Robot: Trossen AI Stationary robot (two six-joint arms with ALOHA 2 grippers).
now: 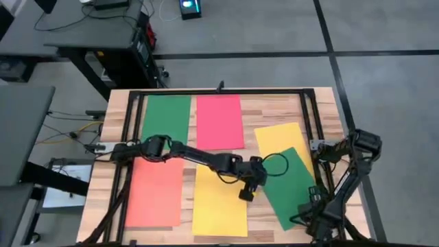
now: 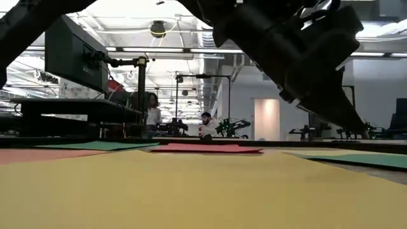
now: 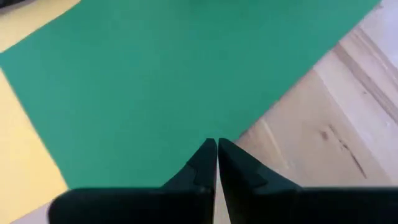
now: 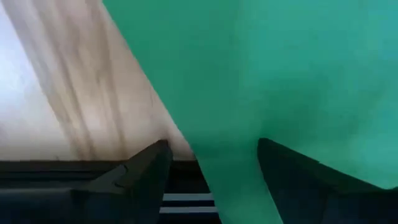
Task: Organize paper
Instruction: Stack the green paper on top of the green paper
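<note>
The left arm reaches from its base at the table's left side in a long, low diagonal toward the middle, elbow bent near the start and wrist dipped at the end. Its left gripper (image 3: 217, 152) points down and slightly forward, the two dark fingers pressed together tip to tip — no gap shows between them in its wrist view. The right arm sits folded at the table's right edge, upper links doubled back on themselves, forearm angled down toward the near corner. The right gripper (image 4: 211, 158) hangs low there with its fingers (image 4: 146, 165) spread wide apart — nothing is held between them.
</note>
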